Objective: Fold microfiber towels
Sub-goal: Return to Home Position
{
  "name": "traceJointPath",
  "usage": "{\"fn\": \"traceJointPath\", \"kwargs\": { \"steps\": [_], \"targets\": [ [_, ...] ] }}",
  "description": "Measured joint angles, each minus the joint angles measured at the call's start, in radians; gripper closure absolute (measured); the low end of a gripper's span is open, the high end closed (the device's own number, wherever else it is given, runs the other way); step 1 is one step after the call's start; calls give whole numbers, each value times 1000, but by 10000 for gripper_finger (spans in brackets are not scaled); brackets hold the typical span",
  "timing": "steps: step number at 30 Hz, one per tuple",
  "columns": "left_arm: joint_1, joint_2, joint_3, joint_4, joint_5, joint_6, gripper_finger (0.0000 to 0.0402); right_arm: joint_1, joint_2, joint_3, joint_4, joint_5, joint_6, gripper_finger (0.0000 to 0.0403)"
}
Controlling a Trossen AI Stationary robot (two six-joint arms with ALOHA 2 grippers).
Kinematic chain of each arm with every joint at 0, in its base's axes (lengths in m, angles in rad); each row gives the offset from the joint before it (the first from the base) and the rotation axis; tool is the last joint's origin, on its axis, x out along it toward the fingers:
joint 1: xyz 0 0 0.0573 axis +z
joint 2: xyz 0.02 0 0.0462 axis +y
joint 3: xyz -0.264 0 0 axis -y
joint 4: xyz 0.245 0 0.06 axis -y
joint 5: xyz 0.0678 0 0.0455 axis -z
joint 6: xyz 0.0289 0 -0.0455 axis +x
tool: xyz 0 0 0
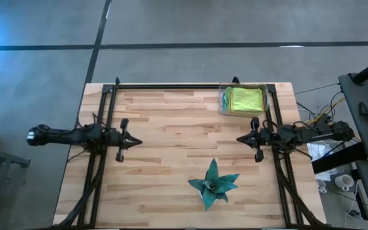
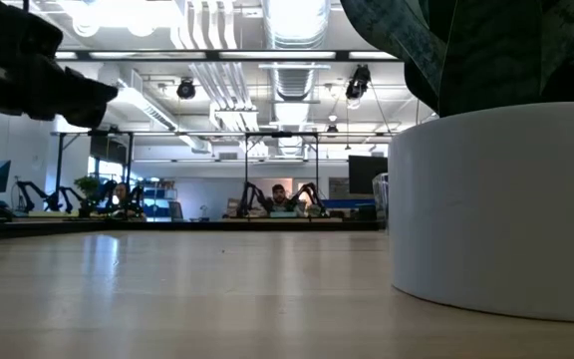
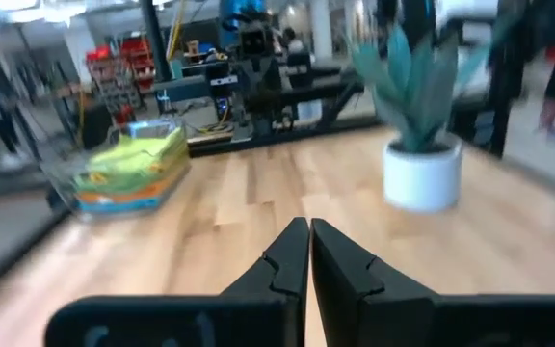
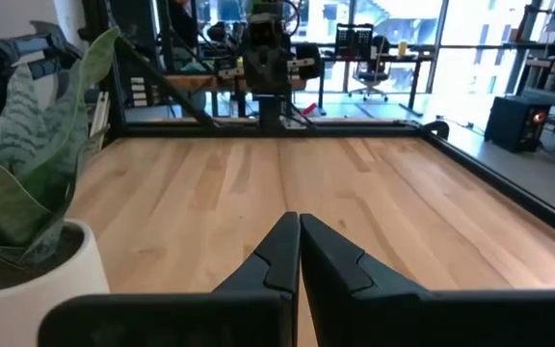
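Potted plant [image 2: 496, 209] stands on wooden table [image 1: 171, 121], lab [image 2: 267, 150] beyond; left end effector [image 1: 137, 142] and right end effector [image 1: 239, 138] closed, empty.

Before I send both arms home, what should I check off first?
1. Towels in the bin: stacked inside, green on top. Ok.
2. All five in there: green, orange and blue layers show in the left wrist view, but the count itself: cannot tell.
3. No towel left on the table: none in view. Ok.
4. Left gripper: shut, empty, over the table's left side. Ok.
5. Right gripper: shut, empty, apart from the bin. Ok.
6. Plant: upright, away from both arms. Ok.
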Motion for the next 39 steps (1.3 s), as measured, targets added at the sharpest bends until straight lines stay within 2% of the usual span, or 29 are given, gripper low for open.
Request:
{"fn": "traceJointPath", "kwargs": {
  "steps": [4,17,39],
  "targets": [
    [0,41,0,10,-1,124,401,0,0,0,0,0,0,394],
    [0,112,0,21,-2,128,401,0,0,0,0,0,0,394],
    [0,162,0,22,-2,128,401,0,0,0,0,0,0,394]
  ]
}}
